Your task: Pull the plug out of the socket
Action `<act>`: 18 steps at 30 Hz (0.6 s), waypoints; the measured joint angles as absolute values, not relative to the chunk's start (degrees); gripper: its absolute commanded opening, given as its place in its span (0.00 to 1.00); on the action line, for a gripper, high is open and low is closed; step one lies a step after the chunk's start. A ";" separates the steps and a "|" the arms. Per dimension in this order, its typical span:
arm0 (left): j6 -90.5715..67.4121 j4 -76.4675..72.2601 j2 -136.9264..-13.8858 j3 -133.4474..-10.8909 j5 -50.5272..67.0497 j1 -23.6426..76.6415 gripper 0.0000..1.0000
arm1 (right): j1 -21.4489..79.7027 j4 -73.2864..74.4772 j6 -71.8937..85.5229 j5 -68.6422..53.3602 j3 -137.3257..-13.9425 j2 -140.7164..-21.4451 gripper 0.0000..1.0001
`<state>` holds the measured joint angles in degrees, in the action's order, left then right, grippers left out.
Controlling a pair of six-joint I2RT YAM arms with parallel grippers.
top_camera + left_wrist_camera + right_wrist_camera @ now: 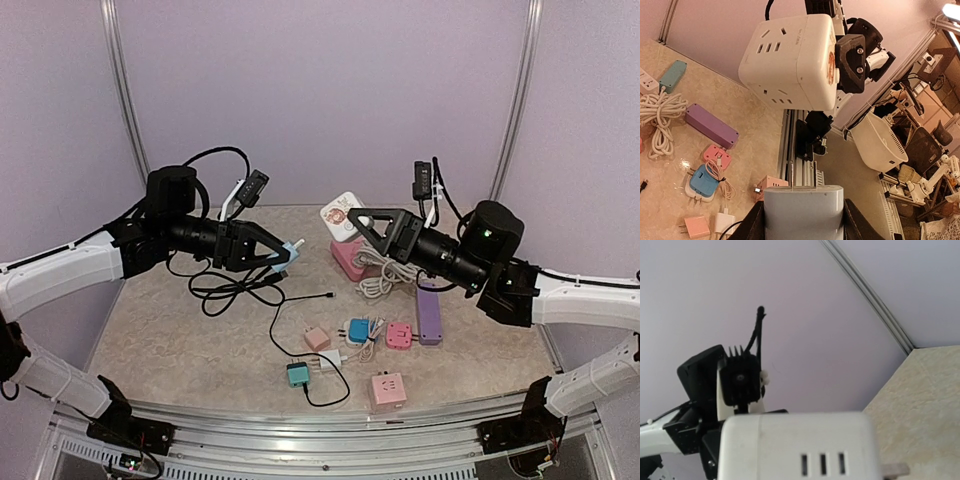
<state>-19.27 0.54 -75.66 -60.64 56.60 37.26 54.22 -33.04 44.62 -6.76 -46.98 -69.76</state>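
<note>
The left gripper (281, 253) is clamped on the light-blue plug (804, 207), with 1 finger on each of its 2 flat sides. A black cable (240, 285) drops from near the plug to loose loops on the table (160, 340). Facing it, the right gripper (362, 219) grasps the white cube socket (790, 60), its black finger (855, 62) pressed against the cube's side. Both things hang in the air above the table, plug to the left and socket to the right. A clear gap lies between them, and in the left wrist view the wall and the frame rail show through it. The plug's prongs can be made out in the top view.

Judging by that gap, the plug is clear of the socket. The next move calls for bringing the 2 arms a little closer together and lower. Each piece then needs lowering onto a bare patch, with the cable kept from dragging.

Under the right arm lie a pink power strip (350, 262), a coil of white cord (378, 272) and a purple strip (429, 316). Several small chargers (358, 331) sit nearer the front edge.
</note>
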 measured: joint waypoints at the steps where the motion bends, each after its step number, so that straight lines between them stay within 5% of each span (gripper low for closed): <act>1: -19.20 0.54 -75.66 -60.64 56.60 37.28 0.00 | 54.19 -32.86 44.66 -6.66 -46.89 -69.43 0.00; 8: -18.72 0.84 -75.64 -60.66 55.27 37.41 0.00 | 54.19 -30.13 43.38 -5.50 -46.89 -68.42 0.00; 18: -19.31 4.23 -75.05 -56.73 38.26 42.19 0.00 | 61.14 -8.47 32.40 10.33 -53.58 -68.90 0.00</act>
